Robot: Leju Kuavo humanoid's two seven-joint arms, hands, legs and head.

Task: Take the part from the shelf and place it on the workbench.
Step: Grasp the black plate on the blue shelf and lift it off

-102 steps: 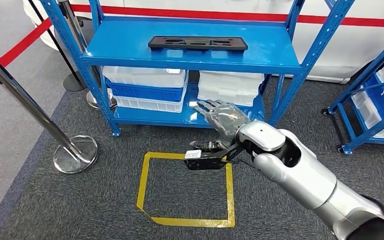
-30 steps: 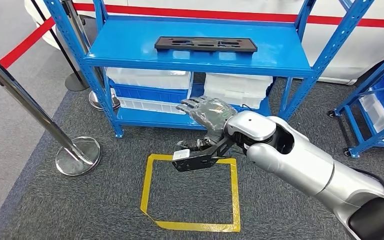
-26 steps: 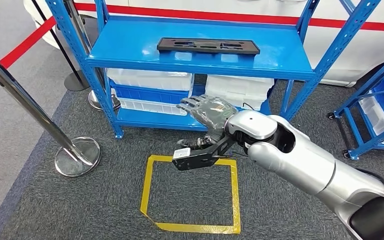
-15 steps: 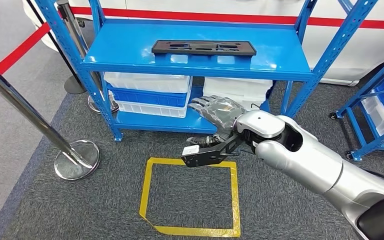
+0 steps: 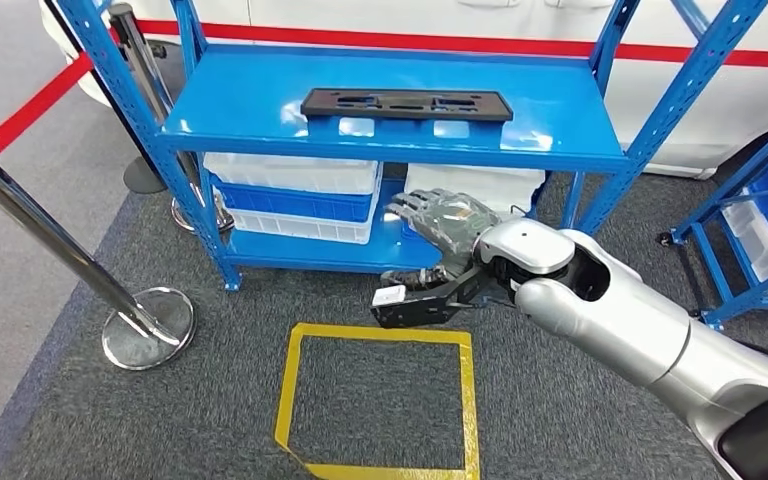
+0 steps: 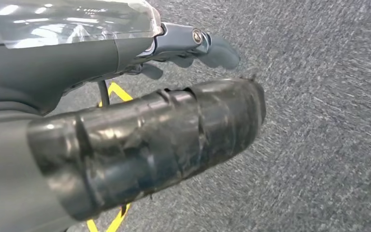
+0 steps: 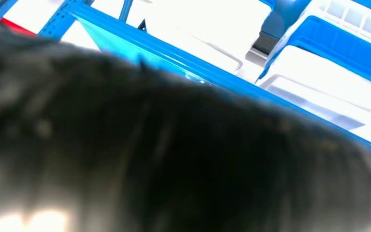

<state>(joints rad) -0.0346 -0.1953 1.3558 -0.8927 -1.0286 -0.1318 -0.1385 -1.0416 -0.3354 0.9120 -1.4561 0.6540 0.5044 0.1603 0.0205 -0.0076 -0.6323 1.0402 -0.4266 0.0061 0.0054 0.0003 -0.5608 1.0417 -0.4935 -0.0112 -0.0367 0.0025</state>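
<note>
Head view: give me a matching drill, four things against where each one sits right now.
Things:
1. black part
2. white bins
3. right hand
4. yellow tape square

Places:
A. on the carpet in front of the shelf
B. on the lower shelf level
C. lying flat on the top shelf level
D. raised in front of the lower shelf level, holding nothing

Pairs: 1-C, 2-B, 3-D, 4-A
</note>
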